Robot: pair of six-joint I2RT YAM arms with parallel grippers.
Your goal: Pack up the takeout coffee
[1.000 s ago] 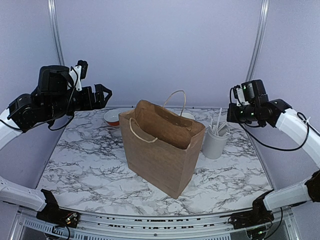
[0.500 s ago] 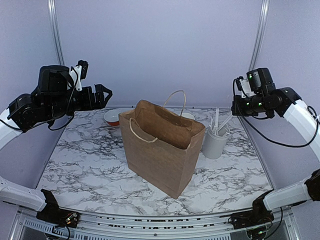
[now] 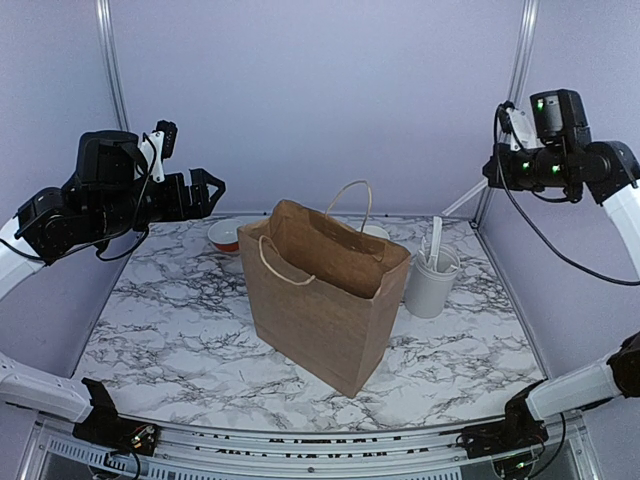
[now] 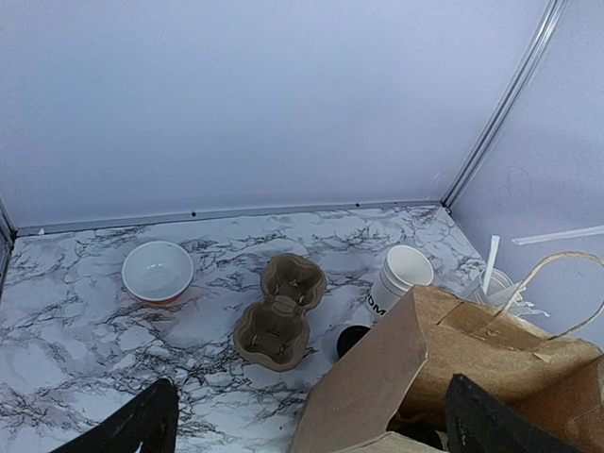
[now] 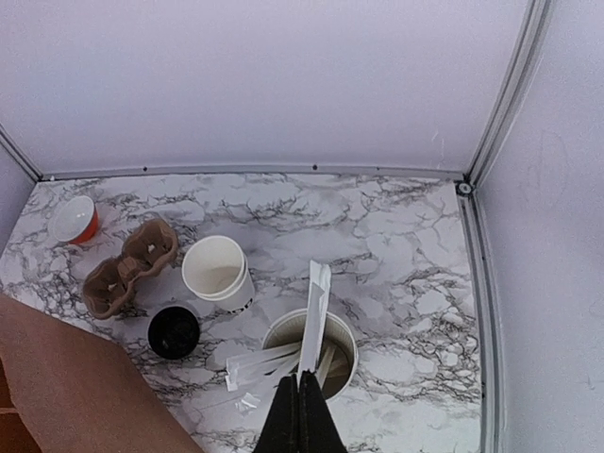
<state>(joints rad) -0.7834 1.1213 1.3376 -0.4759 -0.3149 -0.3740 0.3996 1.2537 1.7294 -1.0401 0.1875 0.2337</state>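
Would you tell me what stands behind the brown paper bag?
Behind the paper bag stand the takeout coffee, stacked white cups and a cardboard cup carrier. From the top camera the bag hides the coffee and carrier.

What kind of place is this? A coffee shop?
Probably not a real shop: it looks like a robot practice booth set up like a takeout counter. A brown paper bag stands on a marble-patterned table, with a cardboard cup carrier and a black-lidded coffee cup behind it, inside plain lilac walls.
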